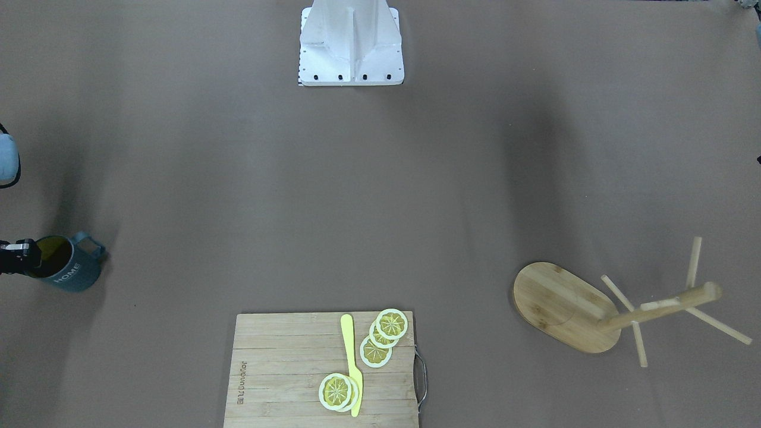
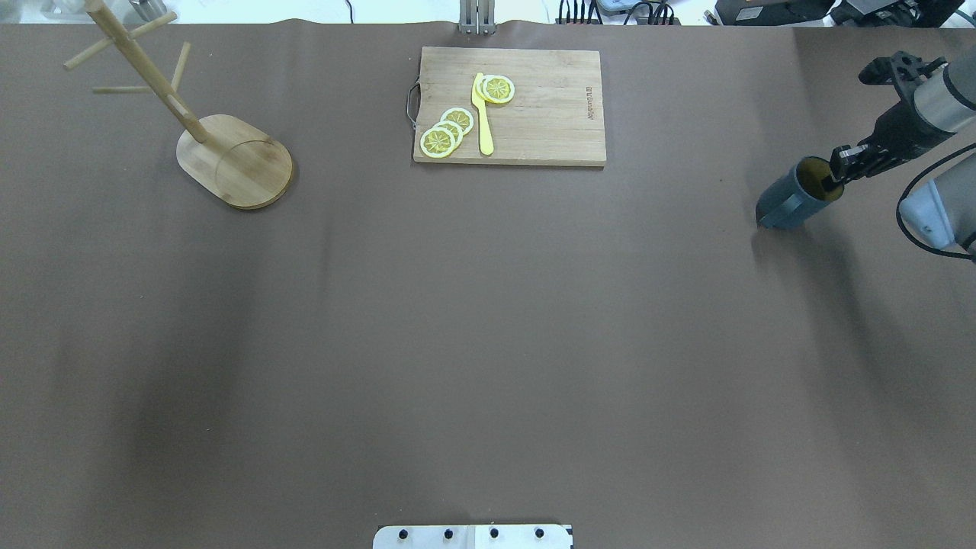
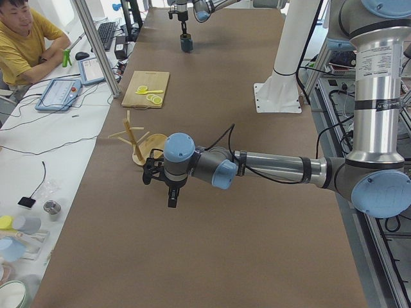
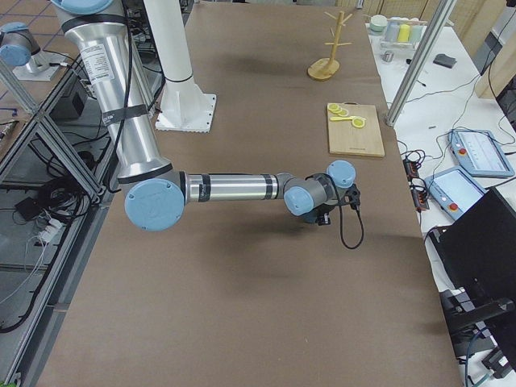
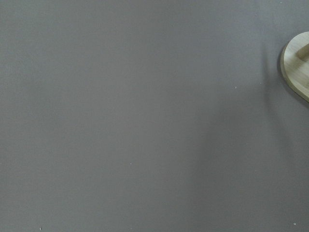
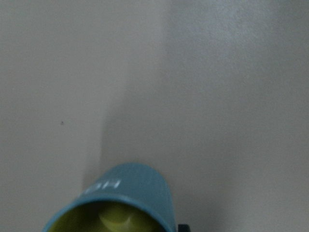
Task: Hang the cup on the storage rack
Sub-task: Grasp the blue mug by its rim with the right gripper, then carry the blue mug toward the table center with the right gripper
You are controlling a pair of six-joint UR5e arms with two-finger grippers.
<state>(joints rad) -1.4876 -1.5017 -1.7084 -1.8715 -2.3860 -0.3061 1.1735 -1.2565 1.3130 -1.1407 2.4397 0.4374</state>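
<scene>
- A robotics lab: a silver-and-blue jointed robot arm (image 3: 276,170) reaches over a long brown-covered table (image 3: 212,256).
- A white bolted steel pedestal (image 1: 351,53) stands at 12 o'clock in the front-facing view.
- At 9 o'clock in the left view, a white side bench (image 3: 38,160) carries a grey touchscreen control pendant (image 3: 58,95), a black keyboard (image 3: 106,32) and cables.
- A seated operator in a yellow T-shirt (image 3: 26,38) sits there.

At the left edge of the frame the right gripper (image 1: 27,258) is clasping the rim of the tilted cup (image 1: 74,273), while the storage rack (image 1: 559,303) is standing at the lower right and a cutting board (image 1: 279,368) at bottom centre is carrying lemon slices (image 1: 392,324) and a yellow knife (image 1: 351,351).
</scene>
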